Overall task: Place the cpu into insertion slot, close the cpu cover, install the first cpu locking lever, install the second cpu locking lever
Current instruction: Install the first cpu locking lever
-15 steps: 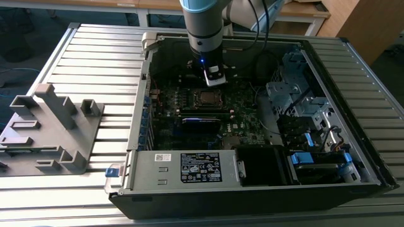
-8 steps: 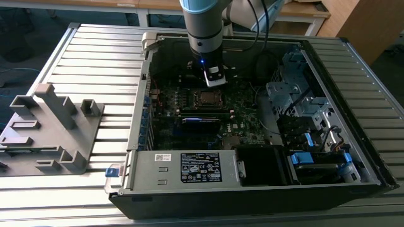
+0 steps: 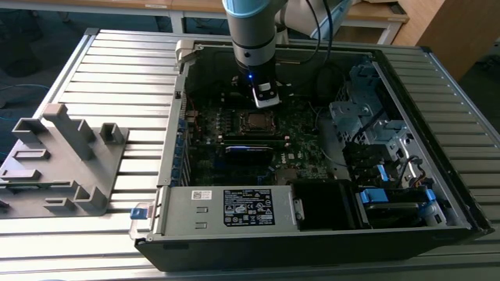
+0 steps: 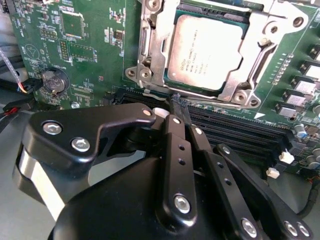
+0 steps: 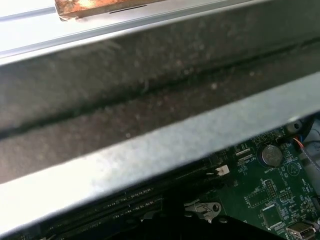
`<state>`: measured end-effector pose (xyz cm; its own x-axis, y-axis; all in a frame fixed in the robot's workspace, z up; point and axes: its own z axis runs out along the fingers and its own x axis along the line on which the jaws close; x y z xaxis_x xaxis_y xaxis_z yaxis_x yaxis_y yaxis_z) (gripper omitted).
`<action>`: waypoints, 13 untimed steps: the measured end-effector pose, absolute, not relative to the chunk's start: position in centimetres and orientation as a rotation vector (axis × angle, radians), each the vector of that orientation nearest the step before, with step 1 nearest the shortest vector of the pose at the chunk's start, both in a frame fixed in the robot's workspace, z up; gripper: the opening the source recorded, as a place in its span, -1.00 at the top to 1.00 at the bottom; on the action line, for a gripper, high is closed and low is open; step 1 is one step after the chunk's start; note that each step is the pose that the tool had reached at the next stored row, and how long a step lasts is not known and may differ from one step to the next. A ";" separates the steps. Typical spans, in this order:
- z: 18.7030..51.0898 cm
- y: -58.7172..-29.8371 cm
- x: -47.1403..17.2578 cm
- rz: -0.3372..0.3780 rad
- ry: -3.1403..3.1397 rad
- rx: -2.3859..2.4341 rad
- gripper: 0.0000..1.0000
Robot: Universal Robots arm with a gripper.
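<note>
We see the cpu (image 4: 205, 52) seated in the insertion slot (image 4: 212, 11), with the cpu cover (image 4: 151, 47) down around it, so we judge the first two steps done. The gripper (image 4: 176, 101) hangs just off the cover's near edge. Its fingers (image 4: 174, 135) are together at the tips, which sit by a thin wire lever (image 4: 150, 93) (whether they pinch it we can't tell). In the exterior view the gripper (image 3: 267, 100) sits just beside the socket inside the open case (image 3: 437, 175) on the desk (image 3: 117, 70).

We judge the lever work is in hand. To do it well:
- Keep the tips low on the wire.
- Push along its swing, not sideways into the cover.
- Stay off the memory slots (image 4: 235, 130) right behind the tips.
- Check the hook end tucks under its catch.

Writing: there are several printed lines on the cpu face and a white label on the power supply box (image 3: 226, 208); we don't transcribe either. There are white board markings near the coin cell (image 4: 54, 80).
</note>
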<state>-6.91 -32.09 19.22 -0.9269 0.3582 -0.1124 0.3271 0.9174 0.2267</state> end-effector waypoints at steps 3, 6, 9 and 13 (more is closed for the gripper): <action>19.3 -32.1 -6.9 0.307 2.927 0.526 0.79; 19.6 -32.1 -6.9 0.307 2.927 0.526 0.79; 19.9 -32.1 -6.9 0.307 2.927 0.526 0.79; 19.9 -32.1 -6.9 0.307 2.926 0.528 0.79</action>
<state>-6.91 -32.09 19.90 -0.9264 0.3595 -0.1125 0.3283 0.9169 0.2269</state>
